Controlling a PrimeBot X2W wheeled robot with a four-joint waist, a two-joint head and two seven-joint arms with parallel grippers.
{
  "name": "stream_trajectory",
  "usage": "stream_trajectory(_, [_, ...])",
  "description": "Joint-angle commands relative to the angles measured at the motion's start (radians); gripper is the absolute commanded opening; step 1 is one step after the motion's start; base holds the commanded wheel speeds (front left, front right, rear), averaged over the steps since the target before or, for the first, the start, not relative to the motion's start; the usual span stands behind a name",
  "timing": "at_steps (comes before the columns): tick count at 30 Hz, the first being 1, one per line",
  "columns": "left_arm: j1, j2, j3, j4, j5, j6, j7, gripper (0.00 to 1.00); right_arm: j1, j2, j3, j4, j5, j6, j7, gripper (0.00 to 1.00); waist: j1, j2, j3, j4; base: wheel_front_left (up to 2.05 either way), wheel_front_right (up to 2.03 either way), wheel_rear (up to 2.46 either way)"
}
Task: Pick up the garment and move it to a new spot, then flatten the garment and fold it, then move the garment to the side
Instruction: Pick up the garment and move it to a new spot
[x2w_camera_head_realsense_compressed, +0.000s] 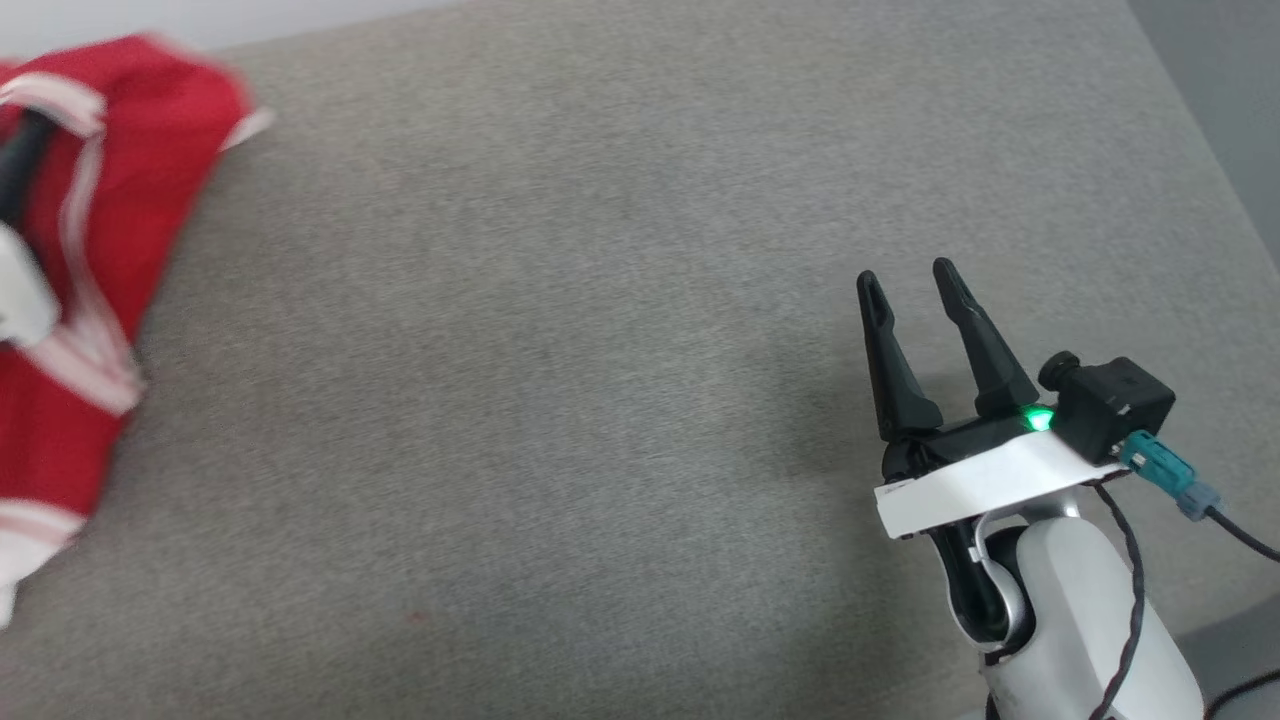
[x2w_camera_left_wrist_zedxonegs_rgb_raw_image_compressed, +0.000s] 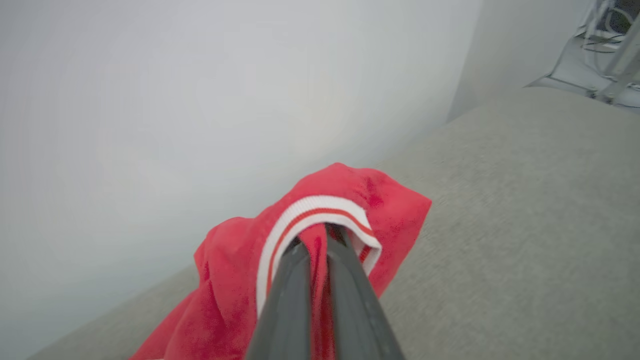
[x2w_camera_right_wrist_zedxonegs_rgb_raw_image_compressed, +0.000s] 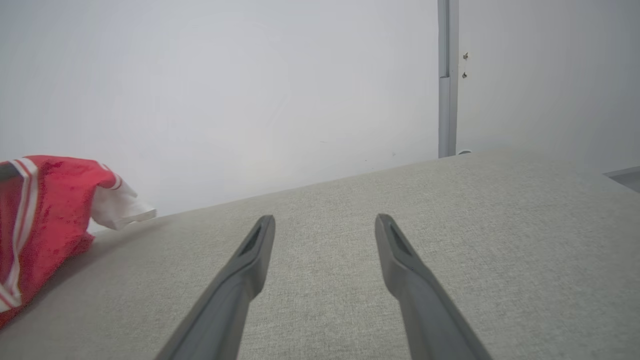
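The left fingers (x2w_camera_left_wrist_zedxonegs_rgb_raw_image_compressed: 287, 285) pinch only the shirt's (x2w_camera_left_wrist_zedxonegs_rgb_raw_image_compressed: 225, 300) collar (x2w_camera_left_wrist_zedxonegs_rgb_raw_image_compressed: 320, 202), so it may slip loose; the right fingers (x2w_camera_right_wrist_zedxonegs_rgb_raw_image_compressed: 250, 255) are spread.

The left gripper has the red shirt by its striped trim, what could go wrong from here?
The left gripper pinches only a small fold of the garment, so it might slip free. The garment is bunched near the far edge of the grey surface and could land crumpled or off it. The right gripper is open and far away, giving no support.
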Motion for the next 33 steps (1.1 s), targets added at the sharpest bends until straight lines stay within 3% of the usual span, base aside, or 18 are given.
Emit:
stream_trajectory(1, [-0.043, -0.019, -0.016, -0.027, 0.006, 0.002, 0.007, 0.00, 0.006, 0.000, -0.004, -0.010, 0.010, 0.000, -0.004, 1.00, 0.0000, 0.0000, 0.006, -0.021, 0.00, 0.00, 0.00])
stream_trajectory(6, [-0.177, -0.122, -0.094, -0.120, 0.042, 0.002, 0.058, 0.00, 0.015, 0.000, -0.009, -0.036, 0.056, 0.000, -0.004, 1.00, 0.0000, 0.0000, 0.034, -0.085, 0.00, 0.00, 0.00])
stream_trajectory(11, [-0.248, -0.241, -0.175, -0.222, 0.009, 0.002, 0.098, 0.00, 0.031, 0.000, -0.020, -0.054, 0.099, 0.000, -0.003, 1.00, 0.0000, 0.0000, 0.065, -0.152, 0.00, 0.00, 0.00])
stream_trajectory(14, [-0.236, -0.277, -0.219, -0.285, -0.029, 0.002, 0.114, 0.00, 0.045, 0.000, -0.025, -0.064, 0.123, 0.000, -0.003, 1.00, 0.0000, 0.0000, 0.080, -0.194, 0.00, 0.00, 0.00])
stream_trajectory(20, [-0.144, -0.255, -0.264, -0.352, -0.073, 0.002, 0.175, 0.00, 0.067, 0.000, -0.035, -0.075, 0.152, 0.000, -0.003, 1.00, 0.0000, 0.0000, 0.090, -0.249, 0.00, 0.00, 0.00])
stream_trajectory(24, [-0.042, -0.176, -0.273, -0.405, -0.087, 0.002, 0.292, 0.00, 0.087, 0.000, -0.042, -0.096, 0.175, 0.000, -0.003, 1.00, 0.0000, 0.0000, 0.095, -0.293, 0.00, 0.00, 0.00])
stream_trajectory(28, [0.016, -0.113, -0.273, -0.428, -0.022, 0.002, 0.459, 0.00, 0.112, 0.001, -0.059, -0.113, 0.187, 0.000, -0.003, 1.00, 0.0000, 0.0000, 0.109, -0.299, 0.00, 0.00, 0.00])
stream_trajectory(33, [0.052, -0.099, -0.283, -0.383, 0.049, 0.003, 0.584, 0.00, 0.133, 0.000, -0.063, -0.137, 0.208, 0.000, -0.003, 1.00, 0.0000, 0.0000, 0.135, -0.304, 0.00, 0.00, 0.00])
